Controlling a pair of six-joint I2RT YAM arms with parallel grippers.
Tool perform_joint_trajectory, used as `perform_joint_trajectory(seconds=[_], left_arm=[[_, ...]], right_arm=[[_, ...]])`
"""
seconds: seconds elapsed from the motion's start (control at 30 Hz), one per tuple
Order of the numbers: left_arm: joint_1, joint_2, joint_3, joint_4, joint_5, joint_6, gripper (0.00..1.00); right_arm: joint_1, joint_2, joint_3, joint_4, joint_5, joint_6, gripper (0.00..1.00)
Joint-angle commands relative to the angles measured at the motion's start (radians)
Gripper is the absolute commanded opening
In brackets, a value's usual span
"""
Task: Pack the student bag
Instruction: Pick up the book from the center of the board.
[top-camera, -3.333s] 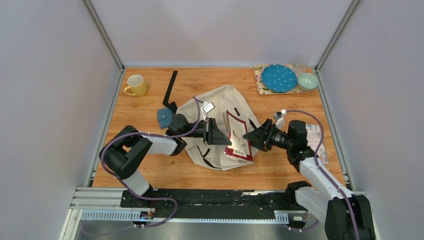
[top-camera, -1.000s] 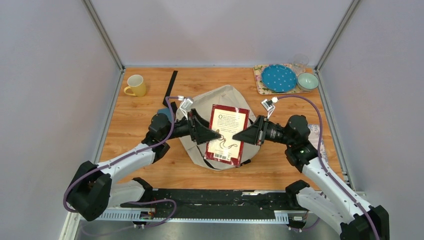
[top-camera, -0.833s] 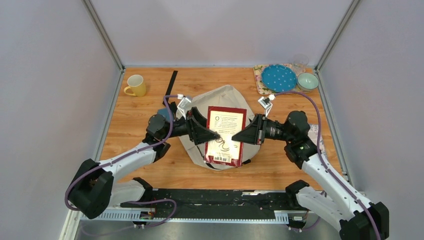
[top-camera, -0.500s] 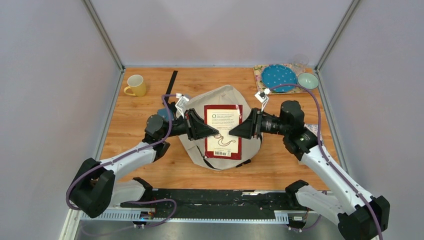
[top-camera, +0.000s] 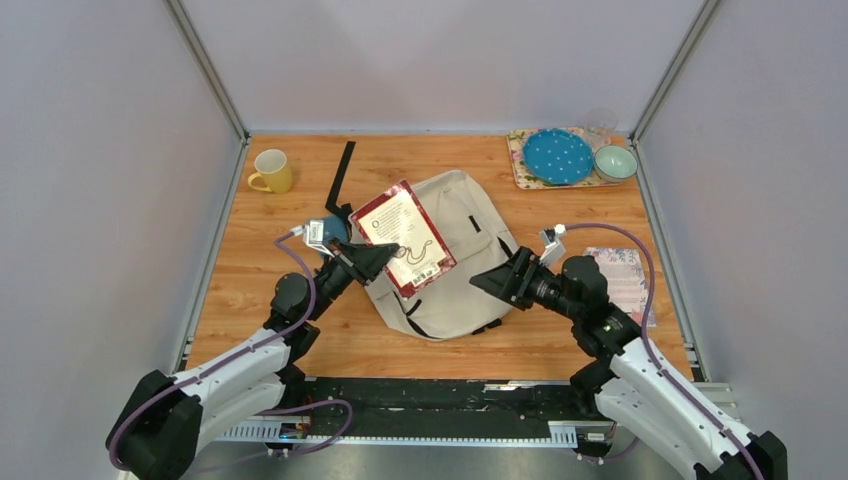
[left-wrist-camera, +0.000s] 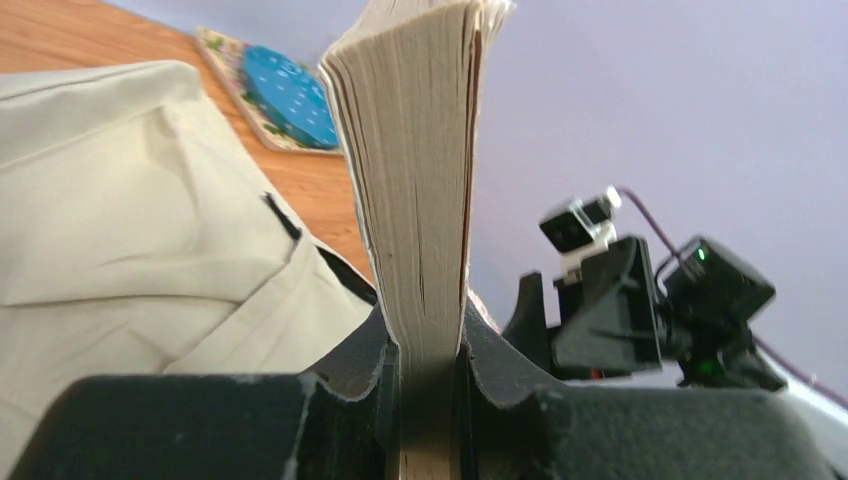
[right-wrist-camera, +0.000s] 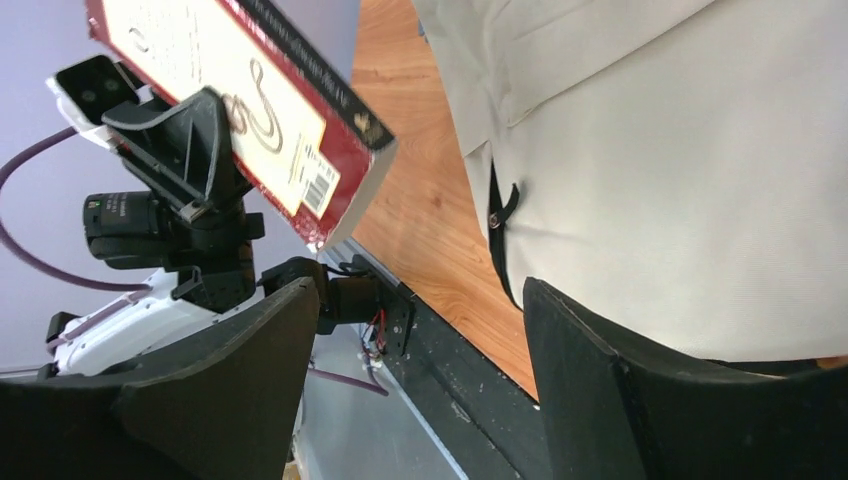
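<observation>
The student bag (top-camera: 465, 262) is a cream backpack lying flat mid-table, its fabric showing in the left wrist view (left-wrist-camera: 130, 200) and the right wrist view (right-wrist-camera: 680, 170). A book (top-camera: 402, 237) with a red border and pale back cover hangs tilted above the bag's left edge. My left gripper (top-camera: 385, 252) is shut on its left edge; the page block (left-wrist-camera: 420, 180) stands up between the fingers (left-wrist-camera: 500, 355). My right gripper (top-camera: 492, 280) stands open and empty at the bag's right side, apart from the book (right-wrist-camera: 230, 110). Its wide gap (right-wrist-camera: 420, 290) holds nothing.
A yellow mug (top-camera: 272, 171) and a black strap (top-camera: 342, 180) lie at the back left, with a teal pouch (top-camera: 325, 232) beside the left gripper. A tray (top-camera: 520, 165) with a blue plate (top-camera: 557, 156), a bowl (top-camera: 615, 162) and a glass (top-camera: 601, 122) sits back right. A floral cloth (top-camera: 622, 280) lies right.
The right gripper opened, let go of the book and drew back right and nearer. The left gripper shut on the book and carried it left, tilting it over the bag's left edge.
</observation>
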Motion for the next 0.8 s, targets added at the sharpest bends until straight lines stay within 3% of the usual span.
perform_joint_trajectory(seconds=[0.0, 0.17, 0.3, 0.77], left_arm=[[0.005, 0.007, -0.017, 0.195, -0.204, -0.116, 0.00], [0.004, 0.064, -0.017, 0.272, -0.211, -0.262, 0.00], [0.001, 0.091, -0.017, 0.329, -0.215, -0.327, 0.00], [-0.071, 0.159, -0.012, 0.376, -0.274, -0.328, 0.00]], right_arm=[[0.079, 0.018, -0.042, 0.229, 0.087, 0.116, 0.78], [0.129, 0.128, -0.107, 0.533, 0.104, 0.186, 0.79], [0.138, 0.222, -0.107, 0.673, 0.114, 0.202, 0.79], [0.181, 0.529, 0.000, 1.017, 0.074, 0.250, 0.79]])
